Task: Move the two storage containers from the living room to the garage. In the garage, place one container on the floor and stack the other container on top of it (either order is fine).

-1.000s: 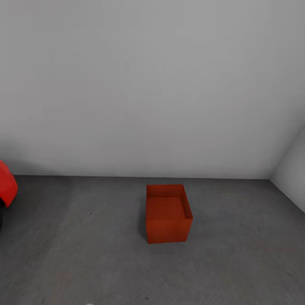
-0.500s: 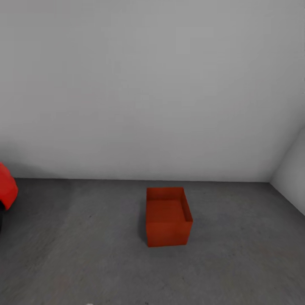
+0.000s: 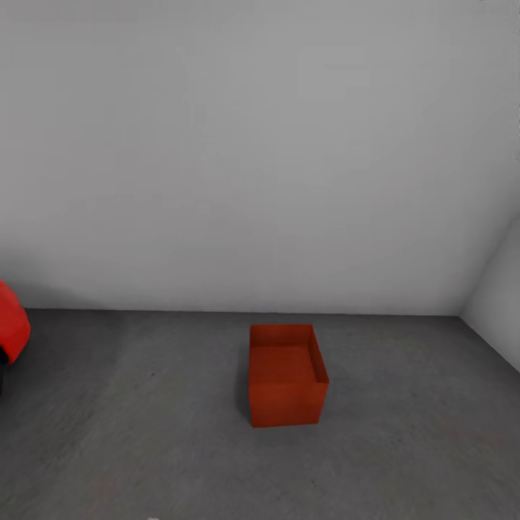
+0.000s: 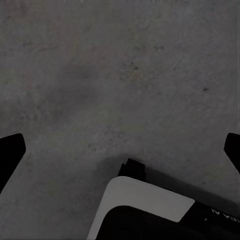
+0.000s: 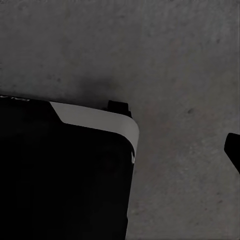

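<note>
Left gripper (image 4: 120,150) hangs over the grey concrete floor (image 4: 115,75) with its dark fingertips (image 4: 10,152) spread wide at the frame's two edges, holding nothing. Of the right gripper one fingertip (image 5: 233,150) shows at the right edge, so I cannot tell its state. One red-orange bin (image 3: 286,374) stands empty on the floor at lower centre of the head view, near the white wall (image 3: 253,144). A glossy red object (image 3: 11,332) sits at the left edge. White lettering on the robot's base (image 4: 150,215) is too small to read.

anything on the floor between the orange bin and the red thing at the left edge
Nothing: in the head view, only bare concrete floor separates the storage container from the rounded red object.
</note>
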You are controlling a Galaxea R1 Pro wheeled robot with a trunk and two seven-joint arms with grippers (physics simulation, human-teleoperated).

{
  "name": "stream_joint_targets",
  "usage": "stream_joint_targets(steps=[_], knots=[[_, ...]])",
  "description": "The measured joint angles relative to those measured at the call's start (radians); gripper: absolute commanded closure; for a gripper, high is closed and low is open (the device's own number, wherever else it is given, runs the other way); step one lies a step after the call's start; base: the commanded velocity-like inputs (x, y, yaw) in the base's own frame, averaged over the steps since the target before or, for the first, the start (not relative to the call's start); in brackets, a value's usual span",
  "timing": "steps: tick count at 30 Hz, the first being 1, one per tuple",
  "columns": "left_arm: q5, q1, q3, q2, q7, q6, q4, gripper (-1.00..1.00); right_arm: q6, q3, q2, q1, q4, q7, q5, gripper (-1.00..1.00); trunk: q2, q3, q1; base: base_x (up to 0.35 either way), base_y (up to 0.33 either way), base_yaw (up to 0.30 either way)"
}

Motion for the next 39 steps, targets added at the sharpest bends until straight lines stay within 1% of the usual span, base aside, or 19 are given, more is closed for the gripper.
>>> stream_joint_targets(steps=[14,19,22,24,35,36,37,38,39], knots=[[0.0,0.0,0.0,0.0,0.0,0.0,0.0,-1.0,0.0,-0.001,0.0,0.001,0.001,0.0,-0.001,-1.0,0.0,0.023,0.0,0.0,0.0,0.0],[0.0,0.0,0.0,0.0,0.0,0.0,0.0,-1.0,-0.02,0.0,0.0,0.008,0.0,0.001,-0.002,-1.0,0.0,0.031,0.0,0.0,0.0,0.0],[0.0,0.0,0.0,0.0,0.0,0.0,0.0,-1.0,-0.024,0.0,-0.002,0.009,0.0,0.016,-0.002,-1.0,0.0,0.036,0.0,0.0,0.0,0.0],[0.0,0.0,0.0,0.0,0.0,0.0,0.0,-1.0,-0.024,0.0,-0.006,0.009,0.001,0.039,-0.004,-1.0,0.0,0.039,0.0,0.0,0.0,0.0],[-0.002,0.0,0.0,-0.002,0.0,0.0,0.001,-1.0,-0.026,0.0,-0.003,0.017,0.001,0.042,-0.009,-1.0,0.0,0.057,0.0,0.0,0.0,0.0],[-0.001,0.01,0.001,-0.005,0.0,0.002,0.002,-1.0,-0.026,0.0,-0.005,0.017,0.001,0.042,-0.009,-1.0,0.0,0.059,0.0,0.0,0.0,0.0],[-0.001,0.033,0.001,-0.006,-0.001,0.001,0.003,-1.0,-0.026,0.0,-0.004,0.017,0.001,0.042,-0.009,-1.0,0.0,0.06,0.0,0.0,0.0,0.0],[-0.001,0.068,0.002,-0.007,-0.004,0.0,0.003,-1.0,-0.026,0.0,-0.004,0.017,0.001,0.042,-0.009,-1.0,0.0,0.062,0.0,0.0,0.0,0.0],[0.0,0.129,0.001,-0.007,-0.024,-0.001,0.003,-1.0,-0.026,0.0,-0.004,0.017,0.001,0.042,-0.009,-1.0,0.0,0.063,0.0,0.0,0.0,0.0]])
